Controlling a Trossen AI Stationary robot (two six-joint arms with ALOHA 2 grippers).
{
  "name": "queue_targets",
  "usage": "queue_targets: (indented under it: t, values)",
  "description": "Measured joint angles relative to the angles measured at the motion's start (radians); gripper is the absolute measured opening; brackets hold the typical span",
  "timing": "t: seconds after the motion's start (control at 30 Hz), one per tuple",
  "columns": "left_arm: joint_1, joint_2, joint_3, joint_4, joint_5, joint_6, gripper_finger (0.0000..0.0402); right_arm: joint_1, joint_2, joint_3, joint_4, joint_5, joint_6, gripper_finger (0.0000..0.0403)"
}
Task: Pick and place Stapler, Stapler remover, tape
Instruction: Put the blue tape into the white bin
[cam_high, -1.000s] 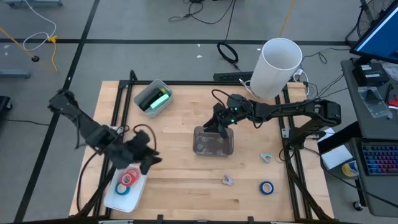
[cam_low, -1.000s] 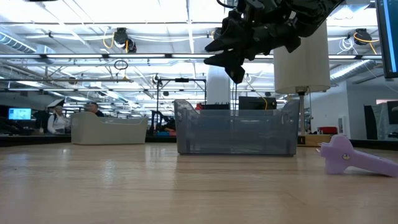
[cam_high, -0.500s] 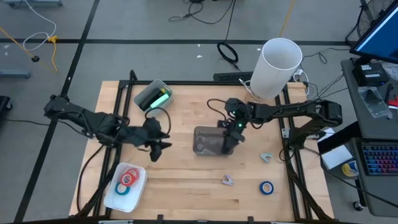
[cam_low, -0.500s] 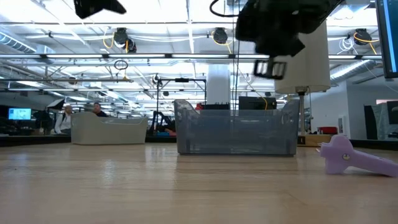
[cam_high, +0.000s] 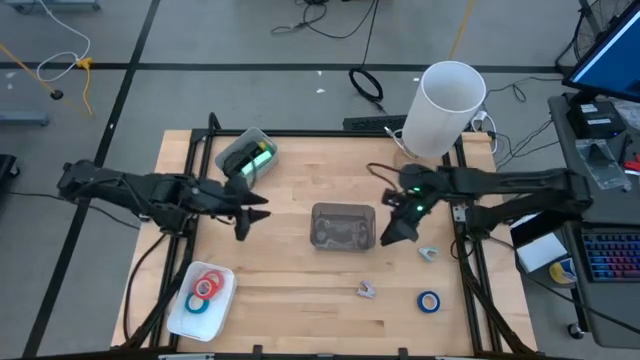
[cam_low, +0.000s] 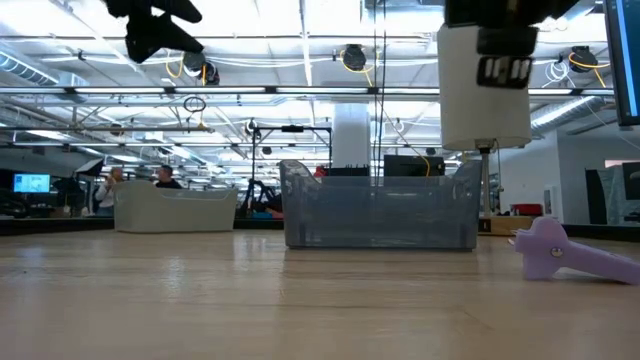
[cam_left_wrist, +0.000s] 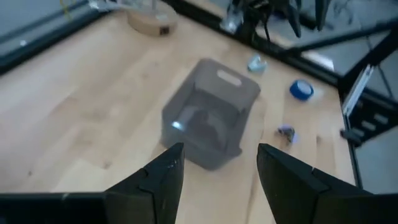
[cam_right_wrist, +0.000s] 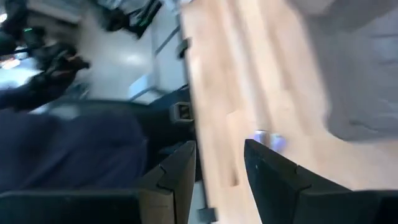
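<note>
The mint-green oblong stapler (cam_high: 256, 160) lies in a clear bin (cam_high: 234, 152) at the wooden worktop's (cam_high: 300, 290) far left. Two red tape rolls (cam_high: 206, 287) and a blue one (cam_high: 197, 305) sit in a white tray (cam_high: 220, 299); another blue ring (cam_high: 429, 300) lies bare. The left end effector (cam_high: 249, 210) hovers empty, fingers (cam_left_wrist: 160, 180) apart. The right end effector (cam_high: 391, 238), also parted and empty, hangs beside a translucent bin (cam_high: 344, 226).

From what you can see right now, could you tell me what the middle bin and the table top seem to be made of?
The middle bin looks like clear, slightly smoky plastic: in the low view the room shows through its walls. The table top looks like pale wood, apparently planks or butcher block, with visible grain and seams and a fairly matte finish.
</note>
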Motion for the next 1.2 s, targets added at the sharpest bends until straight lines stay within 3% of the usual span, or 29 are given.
queue_targets:
  t: [0.1,0.27,0.67,0.93,1.1,1.2]
  values:
    - [0.021,-0.078,-0.079,0.075,-0.008,0.008,0.0200,0.052,-0.086,0.000,-0.066,0.138,0.038,0.0130]
    - [0.039,-0.202,-0.176,0.128,-0.009,0.008,0.0200,0.163,-0.180,0.000,-0.158,0.277,0.102,0.0130]
    - [0.039,-0.429,-0.308,0.131,-0.090,0.010,0.0200,0.395,-0.207,0.000,-0.319,0.451,0.283,0.0130]
    - [0.039,-0.534,-0.369,0.130,-0.114,0.003,0.0200,0.528,-0.197,-0.002,-0.423,0.585,0.321,0.0130]
    - [0.039,-0.541,-0.375,0.135,-0.115,0.043,0.0200,0.594,-0.196,-0.068,-0.420,0.599,0.321,0.0130]
    - [0.039,-0.541,-0.375,0.141,-0.115,0.049,0.0200,0.616,-0.196,-0.116,-0.407,0.533,0.361,0.0130]
